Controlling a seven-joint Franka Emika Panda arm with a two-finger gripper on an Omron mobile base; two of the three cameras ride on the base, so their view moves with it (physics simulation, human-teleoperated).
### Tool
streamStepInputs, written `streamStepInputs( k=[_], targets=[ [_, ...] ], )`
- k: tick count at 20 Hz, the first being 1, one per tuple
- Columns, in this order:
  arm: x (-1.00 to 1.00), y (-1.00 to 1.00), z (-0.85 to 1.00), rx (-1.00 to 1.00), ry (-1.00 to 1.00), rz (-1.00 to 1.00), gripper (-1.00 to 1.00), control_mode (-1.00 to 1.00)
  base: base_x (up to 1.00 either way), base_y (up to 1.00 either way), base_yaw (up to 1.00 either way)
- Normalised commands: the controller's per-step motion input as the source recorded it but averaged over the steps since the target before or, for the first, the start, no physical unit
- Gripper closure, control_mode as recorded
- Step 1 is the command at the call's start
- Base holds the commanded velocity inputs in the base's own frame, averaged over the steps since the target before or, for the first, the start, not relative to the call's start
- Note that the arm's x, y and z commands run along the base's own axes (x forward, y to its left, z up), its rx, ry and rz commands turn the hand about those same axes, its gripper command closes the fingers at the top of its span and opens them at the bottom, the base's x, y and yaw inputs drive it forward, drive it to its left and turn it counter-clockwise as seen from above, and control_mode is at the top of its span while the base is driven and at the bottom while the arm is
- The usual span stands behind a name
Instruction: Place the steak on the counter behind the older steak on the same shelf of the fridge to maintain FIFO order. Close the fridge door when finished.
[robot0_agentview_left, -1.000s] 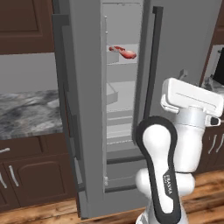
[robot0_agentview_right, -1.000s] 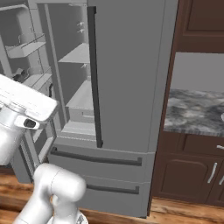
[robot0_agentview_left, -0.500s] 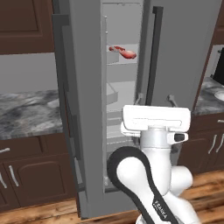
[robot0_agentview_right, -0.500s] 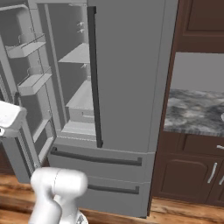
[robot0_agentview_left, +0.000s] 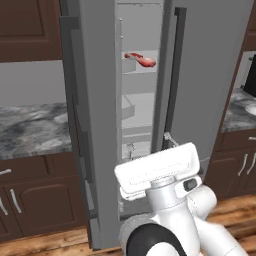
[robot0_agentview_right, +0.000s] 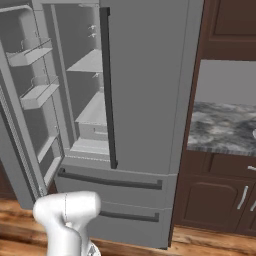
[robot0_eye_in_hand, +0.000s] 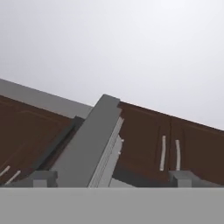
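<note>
One steak seems to sit on the fridge (robot0_agentview_left: 210, 75) shelf (robot0_agentview_left: 142, 70), well above and beyond the gripper (robot0_eye_in_hand: 111, 177), jaws apart and empty; door (robot0_agentview_left: 100, 120) unclosed.

No lettering, brand, number or sign can be read anywhere: the tall grey French-door fridge (robot0_agentview_left: 200, 75), the dark brown wooden cabinets (robot0_agentview_right: 220, 200) and the grey-and-white marbled stone table (robot0_agentview_left: 30, 130) are all unmarked.
</note>
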Motion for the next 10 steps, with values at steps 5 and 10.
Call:
streamStepInputs(
  k=[5, 10],
  targets=[
    [-0.49, 1.0, -0.26, -0.11, 0.09, -0.05, -1.0, -1.0, 0.0, 0.0, 0.0],
    [-0.04, 0.98, -0.18, -0.09, 0.19, -0.19, -1.0, -1.0, 0.0, 0.0, 0.0]
  ],
)
